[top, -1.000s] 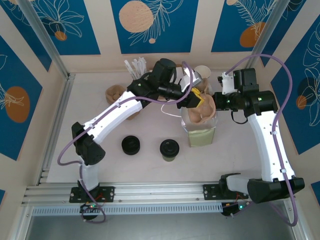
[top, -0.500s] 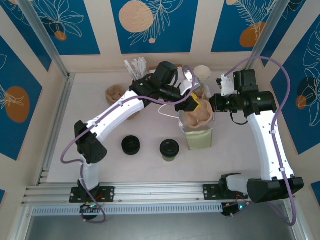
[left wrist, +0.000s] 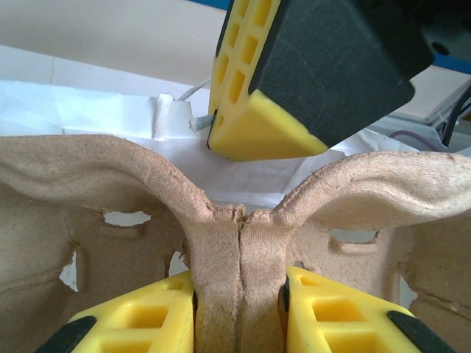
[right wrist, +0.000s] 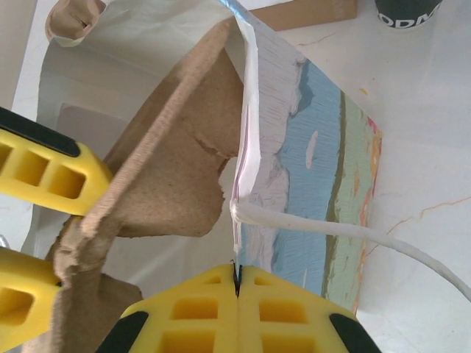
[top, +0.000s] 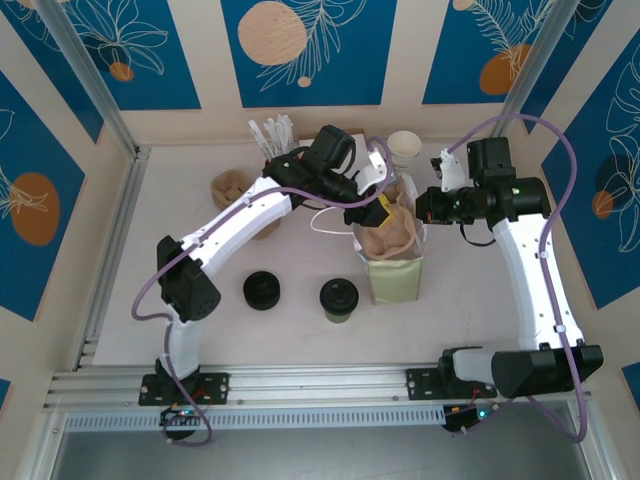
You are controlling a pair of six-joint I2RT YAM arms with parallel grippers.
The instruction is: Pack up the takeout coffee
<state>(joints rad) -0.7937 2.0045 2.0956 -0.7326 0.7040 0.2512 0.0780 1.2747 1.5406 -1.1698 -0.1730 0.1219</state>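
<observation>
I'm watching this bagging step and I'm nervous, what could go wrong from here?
The pulp cup carrier, pinched by its centre ridge in the left end effector, may snag its wings on the rim of the paper bag. The right end effector grips only the bag's thin edge, which might slip free or tear.

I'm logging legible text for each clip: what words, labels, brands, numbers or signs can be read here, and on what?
"ODM": pale letters, a word cut off by the frame edge, on a dark object on the table.
Paper bag: printed picture, no words readable.
Pulp cup carrier: blank.
Nothing else legible.
</observation>
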